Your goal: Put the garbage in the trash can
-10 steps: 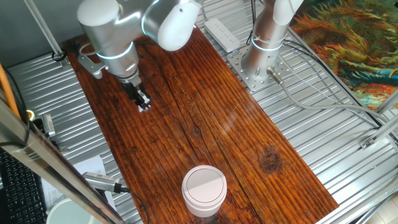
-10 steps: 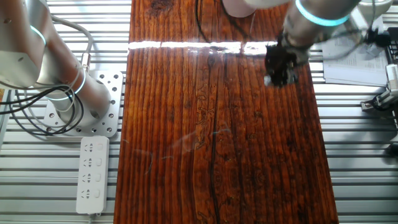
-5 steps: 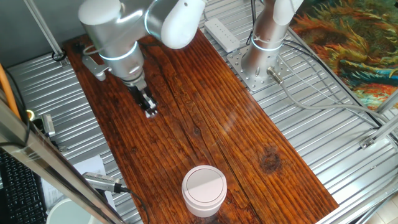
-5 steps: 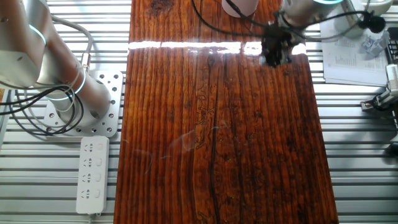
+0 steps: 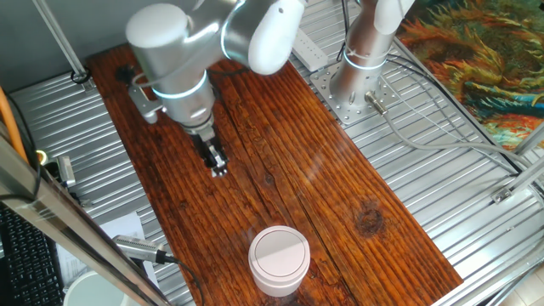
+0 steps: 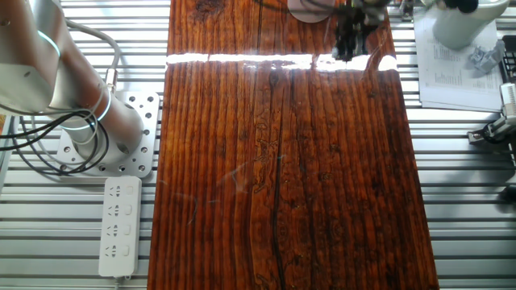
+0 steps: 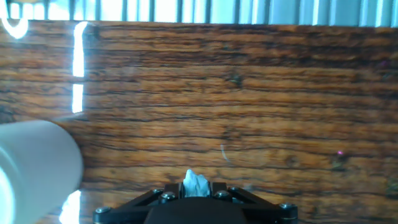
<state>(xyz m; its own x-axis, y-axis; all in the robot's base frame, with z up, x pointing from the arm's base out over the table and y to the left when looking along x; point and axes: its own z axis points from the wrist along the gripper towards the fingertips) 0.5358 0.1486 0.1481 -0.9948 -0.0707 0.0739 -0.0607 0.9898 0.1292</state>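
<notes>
Wooden table (image 5: 340,195), two arms: my gripper (image 5: 218,164), fingers pinched on the garbage (image 7: 195,184), has travelled toward the trash can (image 5: 279,260) at its five o'clock, so carrying is underway.

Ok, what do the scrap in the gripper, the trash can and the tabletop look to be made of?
The scrap looks like crumpled white paper or tissue: matte with soft creases. The trash can seems smooth white plastic with a flat pale lid, though that is uncertain. The tabletop is dark-stained wood, with visible grain and a glossy, glare-catching finish.
</notes>
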